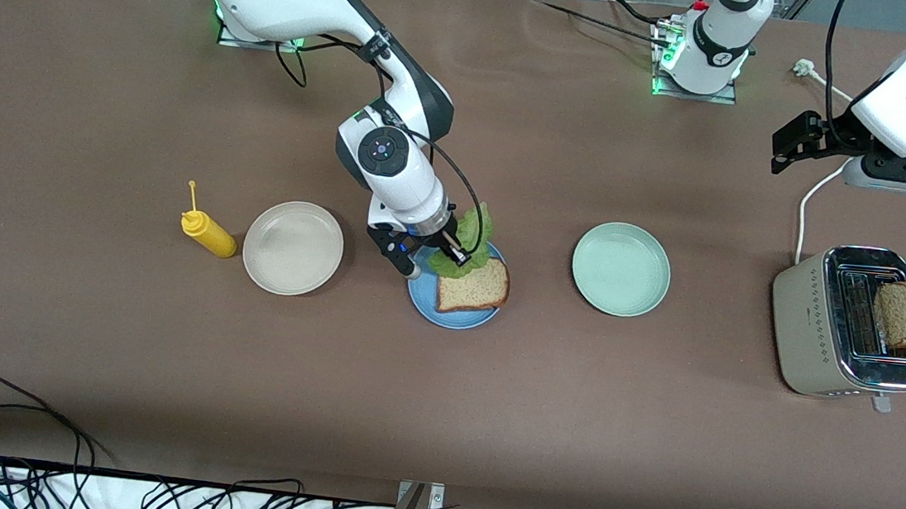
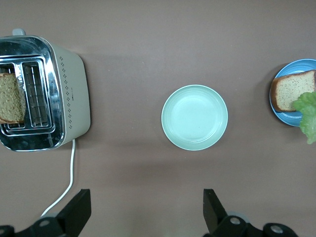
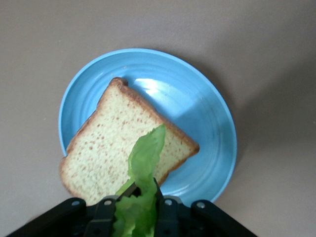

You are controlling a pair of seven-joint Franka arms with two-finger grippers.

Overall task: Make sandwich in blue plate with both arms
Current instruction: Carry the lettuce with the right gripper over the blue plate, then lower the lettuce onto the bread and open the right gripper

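While the right claw (image 1: 459, 257) hangs over the blue plate (image 1: 428, 302) with its fingers pinched on the lettuce leaf (image 1: 471, 235), the step in hand looks to be laying that leaf on the bread slice (image 1: 473, 285). The slice lies flat in the plate, which sits on the table (image 1: 437, 419) between the beige plate (image 1: 293, 247) and the pale green plate (image 1: 620, 269). In the right wrist view the leaf (image 3: 143, 173) dangles over one part of the slice (image 3: 108, 153), not its middle. A good placement would likely bring the claw lower and toward the slice's centre before letting go, so the ruffled leaf settles on the bread instead of spilling over the crust or rim. The left claw (image 1: 796, 144) waits spread wide, empty, over the table near the toaster (image 1: 816, 323), where the second bread slice (image 1: 900, 313) stands in a slot.
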